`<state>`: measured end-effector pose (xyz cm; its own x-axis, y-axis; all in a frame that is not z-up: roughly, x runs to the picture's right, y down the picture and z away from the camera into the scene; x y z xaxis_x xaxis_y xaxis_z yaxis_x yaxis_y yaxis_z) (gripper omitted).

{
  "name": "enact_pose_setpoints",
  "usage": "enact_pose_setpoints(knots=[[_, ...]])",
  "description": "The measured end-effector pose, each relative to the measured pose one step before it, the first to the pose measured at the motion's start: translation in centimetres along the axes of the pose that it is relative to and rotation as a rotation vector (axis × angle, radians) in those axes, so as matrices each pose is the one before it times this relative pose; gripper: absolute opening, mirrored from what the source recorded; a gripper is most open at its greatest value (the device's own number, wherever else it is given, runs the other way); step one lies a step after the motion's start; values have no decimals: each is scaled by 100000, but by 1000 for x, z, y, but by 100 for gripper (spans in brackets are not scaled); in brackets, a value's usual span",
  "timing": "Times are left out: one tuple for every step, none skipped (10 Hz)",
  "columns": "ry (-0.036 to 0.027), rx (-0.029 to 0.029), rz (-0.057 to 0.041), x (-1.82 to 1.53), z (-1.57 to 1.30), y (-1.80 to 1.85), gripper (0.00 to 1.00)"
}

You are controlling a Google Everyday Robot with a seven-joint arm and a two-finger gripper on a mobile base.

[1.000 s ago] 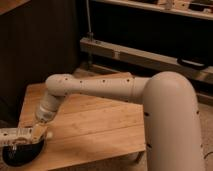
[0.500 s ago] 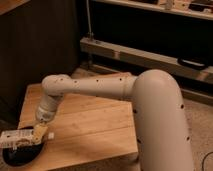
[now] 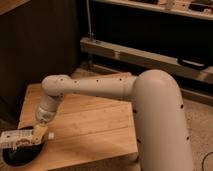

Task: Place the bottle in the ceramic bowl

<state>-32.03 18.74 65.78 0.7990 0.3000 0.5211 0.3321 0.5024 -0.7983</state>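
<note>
Since a second ago my big elbow link has swung left and closer to the camera; down at the wrist almost nothing has shifted, and the bottle sits at the same spot over the bowl.

My claw (image 3: 31,136) hangs at the front left corner of the tabletop (image 3: 95,122), shut on the bottle (image 3: 14,139). The bottle lies on its side, stretched out to the left of the claw, its length roughly level. It is carried this way, I judge, because a sideways grip lets it go flat into the dish instead of toppling off a standing base.

The bowl (image 3: 21,154) sits directly under the bottle, dark and shallow, right at the corner. Whether the bottle already touches the bowl or hovers just above it, I cannot tell.

Edges: the bowl is close to the left and front edges of the tabletop, with its lower left still inside the picture. Little margin there; a nudge outward could push it toward the drop. To the right and behind, the wood is open, so my retreat should go up and back right. A dark wall stands behind the tabletop, a low rail (image 3: 150,57) further right, both well apart from the wrist.
</note>
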Motion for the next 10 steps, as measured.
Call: enact_pose_setpoints(knots=[[-13, 24, 53, 31, -14, -8, 0], [125, -16, 71, -8, 29, -30, 0], [617, 63, 931, 112, 43, -146, 0], [523, 10, 643, -194, 254, -305, 0], [237, -386, 448, -375, 551, -303, 0], [-562, -127, 1323, 206, 382, -227, 0], [-617, -7, 898, 72, 292, -100, 0], [-527, -88, 809, -178, 480, 33, 0], [-220, 280, 1276, 100, 270, -61, 0], [117, 338, 2283, 167, 523, -57, 0]])
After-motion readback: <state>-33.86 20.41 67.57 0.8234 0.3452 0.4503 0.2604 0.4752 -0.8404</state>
